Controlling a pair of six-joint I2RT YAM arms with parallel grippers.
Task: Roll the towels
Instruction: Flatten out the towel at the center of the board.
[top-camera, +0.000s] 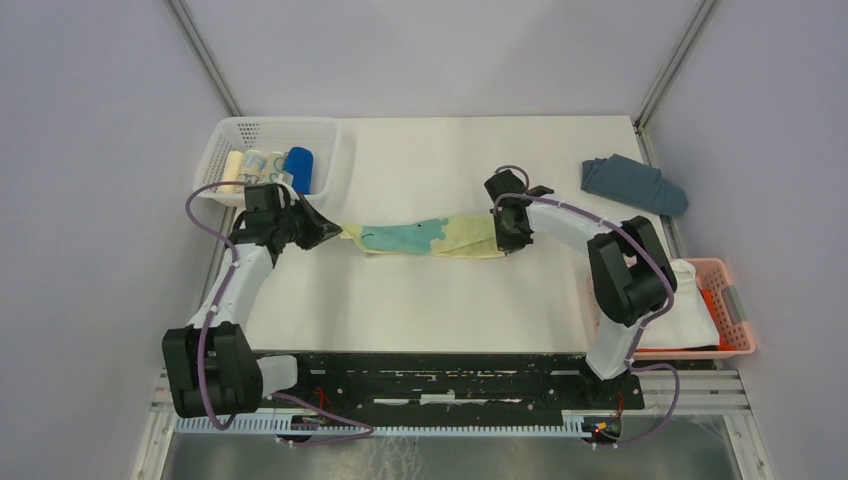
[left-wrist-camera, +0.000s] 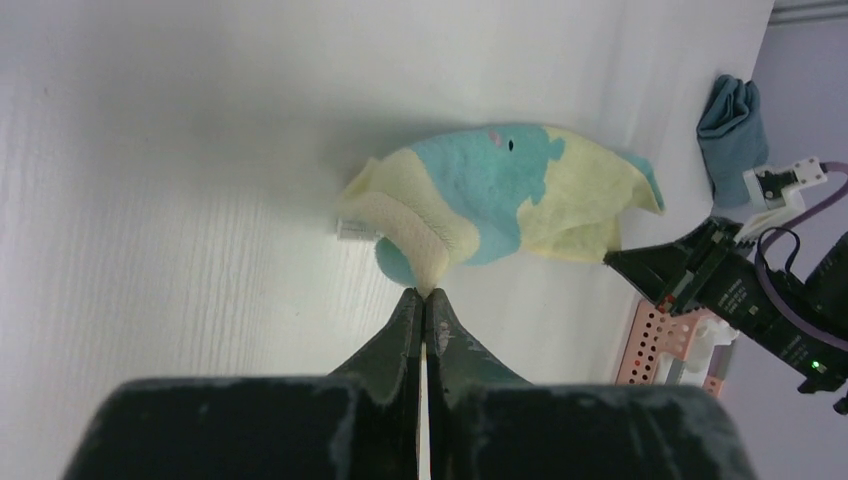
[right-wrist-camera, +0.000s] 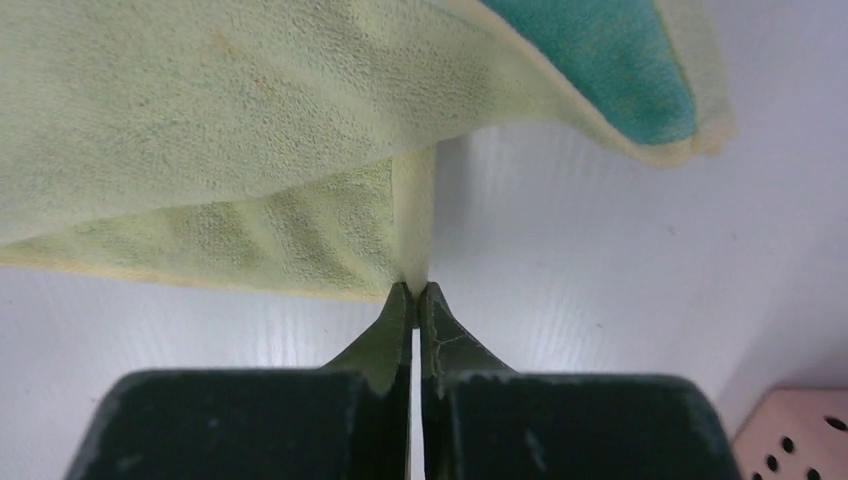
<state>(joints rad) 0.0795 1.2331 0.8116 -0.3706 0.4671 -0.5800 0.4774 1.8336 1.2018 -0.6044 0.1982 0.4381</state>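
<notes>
Nearer than the yellow towel (top-camera: 420, 238) and off to its right sits a pink basket (top-camera: 735, 310). It is hard plastic with round holes in its walls. A plain white cloth (top-camera: 690, 310) lies bunched up in it.

The yellow towel is soft and fuzzy, pale yellow with teal-green patches. It is pulled out into a long, thin strip across the smooth white table (top-camera: 450, 310). A little white tag shows at its left end.

The left tool (left-wrist-camera: 425, 295) is at the towel's left end. Its two dark fingers are pressed tight together on a thin fold of the towel's corner. The right tool (right-wrist-camera: 413, 290) is at the towel's right end. Its fingers are also pressed tight, pinching a narrow fold of the yellow edge. So the towel hangs between the two tools, one at each end.

Farther than the towel and to its right lies a grey-blue cloth (top-camera: 635, 183), folded into a lumpy heap.

Farther than the towel and to its left stands a white basket (top-camera: 225, 150) made of plastic mesh. The blue towel (top-camera: 299, 170) rests inside it, rolled up like a short fat tube. Some pale rolls (top-camera: 250, 168) lie just beside it in the same basket.
</notes>
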